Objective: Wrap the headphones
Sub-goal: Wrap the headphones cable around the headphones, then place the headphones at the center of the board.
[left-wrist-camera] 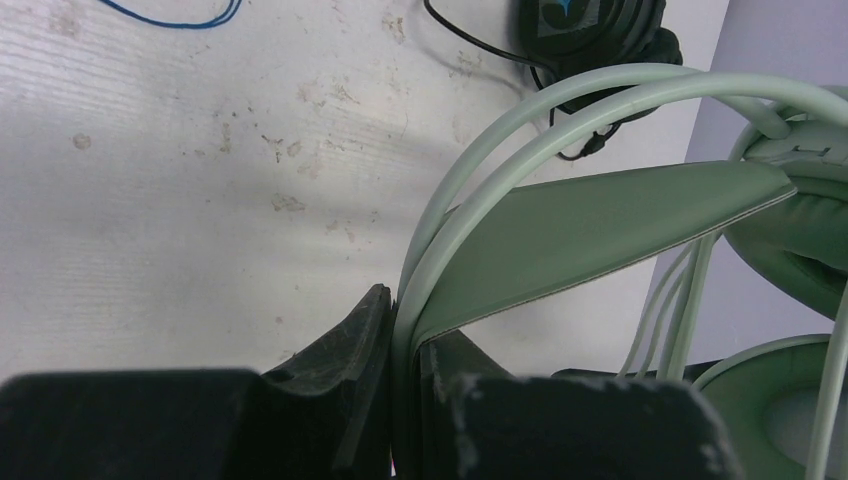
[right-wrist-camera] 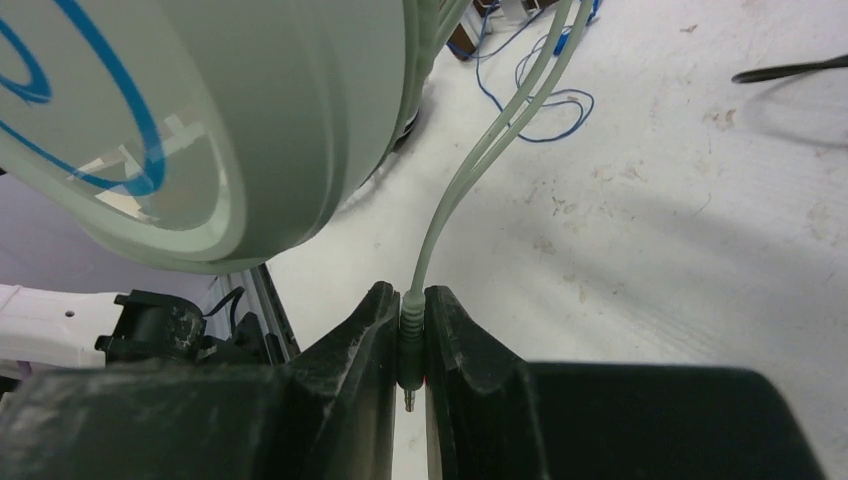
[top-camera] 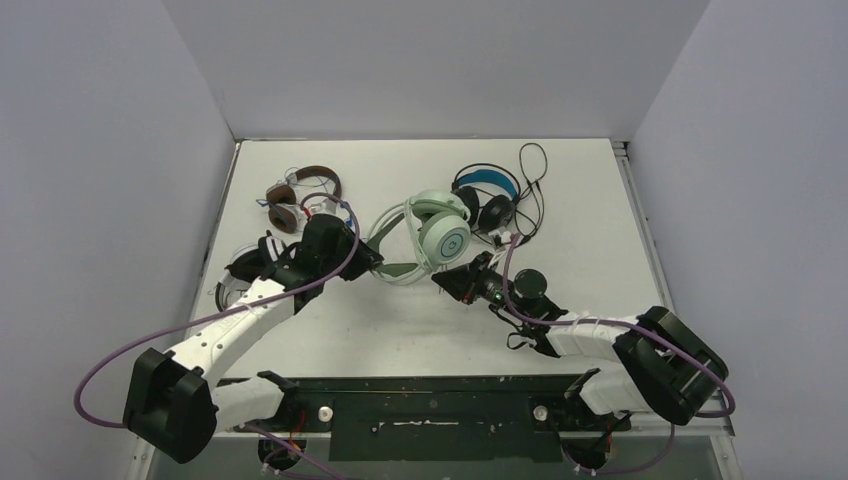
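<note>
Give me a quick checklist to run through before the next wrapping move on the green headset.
1. Grip of left fingers on mint headband: ok, shut on it.
2. Grip of right fingers on plug: ok, pinched.
3. cord free of snags above the plug: ok.
4. brown headset apart from the mint one: ok.
5. black headset not touching the mint one: cannot tell.

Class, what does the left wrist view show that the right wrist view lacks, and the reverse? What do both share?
Left wrist only: the left claw shut on the mint green headset by its headband. Right wrist only: the right claw pinching the cable's plug, and the blue ring on an earcup. Both: that headset, its pale cable and the white table.
</note>
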`<state>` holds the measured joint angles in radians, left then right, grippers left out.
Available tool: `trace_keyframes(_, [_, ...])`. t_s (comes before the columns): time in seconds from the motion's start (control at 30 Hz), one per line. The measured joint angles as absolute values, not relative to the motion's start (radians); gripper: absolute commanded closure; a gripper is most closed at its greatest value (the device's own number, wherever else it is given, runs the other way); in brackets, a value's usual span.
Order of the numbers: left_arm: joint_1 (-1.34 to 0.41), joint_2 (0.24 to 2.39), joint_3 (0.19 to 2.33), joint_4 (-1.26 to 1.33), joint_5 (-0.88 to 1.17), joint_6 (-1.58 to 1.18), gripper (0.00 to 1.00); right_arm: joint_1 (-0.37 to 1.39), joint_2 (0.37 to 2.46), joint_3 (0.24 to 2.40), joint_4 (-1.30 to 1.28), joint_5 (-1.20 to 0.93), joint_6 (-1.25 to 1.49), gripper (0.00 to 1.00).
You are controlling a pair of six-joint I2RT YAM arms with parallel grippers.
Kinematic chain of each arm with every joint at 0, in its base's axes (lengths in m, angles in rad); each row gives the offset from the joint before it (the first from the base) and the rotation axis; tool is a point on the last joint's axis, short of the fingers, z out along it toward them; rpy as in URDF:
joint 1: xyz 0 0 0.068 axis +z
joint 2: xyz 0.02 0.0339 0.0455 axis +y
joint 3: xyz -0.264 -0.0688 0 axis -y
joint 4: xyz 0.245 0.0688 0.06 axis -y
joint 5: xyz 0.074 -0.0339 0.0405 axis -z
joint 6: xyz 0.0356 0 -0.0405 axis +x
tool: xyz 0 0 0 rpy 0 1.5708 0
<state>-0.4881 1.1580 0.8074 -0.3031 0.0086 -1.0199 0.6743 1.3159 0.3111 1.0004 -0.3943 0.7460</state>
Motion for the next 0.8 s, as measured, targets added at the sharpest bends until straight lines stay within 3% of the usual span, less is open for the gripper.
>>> trace_keyframes(0.43, [-0.514,1.205,0.718,-0.092,0.067,-1.124,1.0,0.701,1.513,0.276,1.159,-0.305,0.869,1.0])
trace_keyframes(0.8, [-0.497,1.211,0.696,-0.022,0.197,-1.214,1.0,0.686,1.715,0.268,1.436,-0.368,0.983,1.0])
